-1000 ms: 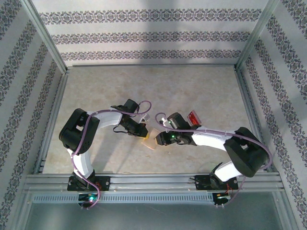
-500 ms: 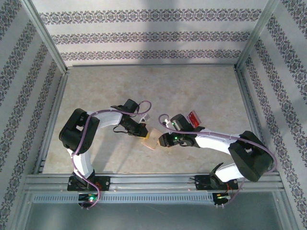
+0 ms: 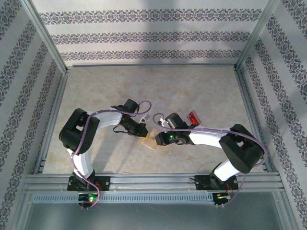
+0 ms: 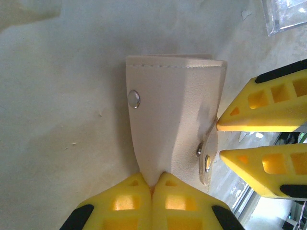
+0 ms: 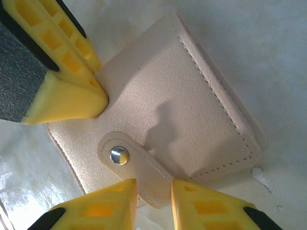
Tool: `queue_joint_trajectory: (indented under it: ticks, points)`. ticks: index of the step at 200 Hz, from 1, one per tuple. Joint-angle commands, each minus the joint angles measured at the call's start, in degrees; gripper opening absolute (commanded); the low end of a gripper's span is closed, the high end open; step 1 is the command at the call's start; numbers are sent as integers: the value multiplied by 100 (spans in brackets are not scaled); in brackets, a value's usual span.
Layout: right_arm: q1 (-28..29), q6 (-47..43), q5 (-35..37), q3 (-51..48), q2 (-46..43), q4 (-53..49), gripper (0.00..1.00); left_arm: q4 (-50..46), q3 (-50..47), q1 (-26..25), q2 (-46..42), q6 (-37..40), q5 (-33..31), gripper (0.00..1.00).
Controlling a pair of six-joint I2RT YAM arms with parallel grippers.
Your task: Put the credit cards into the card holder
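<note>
The left fingers (image 4: 165, 190) are clenched tight, their tips pressed together on the near edge of the card holder (image 4: 168, 105). No gap shows between them in the left wrist view. In the right wrist view those same yellow fingers bite onto one corner of the holder. The tan holder lies folded shut and flat on the table (image 4: 62, 96), its stitched far edge pointing away from the left fingers. Its snap tab (image 4: 207, 154) wraps over the side that faces the other arm. A clear card (image 4: 288, 14) lies on the table beyond the holder, apart from it.

From above, the holder (image 3: 150, 140) sits between the two arms, just right of the left fingers (image 3: 140, 133).

The right fingers (image 5: 120, 199) stand a little apart with the folded end of the snap tab (image 5: 129, 165) in the gap between them. They sit close on either side of it, but I cannot tell whether they pinch it. The rest of the holder (image 5: 192, 110) spreads out ahead of them. Farther right in the top view, the red card (image 3: 194, 118) lies on the table beside the right arm, well clear of both sets of fingers.
</note>
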Motion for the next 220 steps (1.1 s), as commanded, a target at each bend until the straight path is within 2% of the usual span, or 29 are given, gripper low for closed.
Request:
queue_joint_trajectory:
  ticks: [1, 124, 168, 220]
  points:
    - [86, 7, 63, 137, 139, 195, 27, -280, 17, -154, 179, 158, -282, 0]
    - [14, -21, 356, -65, -282, -207, 27, -284, 12, -154, 182, 146, -287, 0]
    - [2, 79, 383, -135, -146, -194, 27, -284, 26, -159, 186, 145, -311, 0]
    - [16, 188, 409, 35, 167, -212, 27, -299, 46, -170, 166, 127, -301, 5]
